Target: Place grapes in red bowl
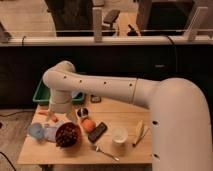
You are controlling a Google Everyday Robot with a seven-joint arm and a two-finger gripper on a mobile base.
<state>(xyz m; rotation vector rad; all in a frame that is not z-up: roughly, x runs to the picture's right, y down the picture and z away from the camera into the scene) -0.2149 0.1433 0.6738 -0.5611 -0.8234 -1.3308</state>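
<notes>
The red bowl (pixel 75 141) sits at the front left of the wooden table (pixel 125 152). The grapes (pixel 66 133), a dark maroon cluster, lie inside the bowl and fill most of it. My gripper (pixel 54 122) hangs below the wrist just left of and behind the bowl, well above the tabletop. It is higher than the grapes and does not touch them.
A pale blue cup (pixel 36 131) stands left of the bowl. An orange fruit (pixel 88 124), a small dark metal cup (pixel 82 113), a black flat device (pixel 97 132), a white cup (pixel 119 135), a banana (pixel 139 131) and a fork (pixel 105 152) lie to the right. A green bin (pixel 42 95) sits behind.
</notes>
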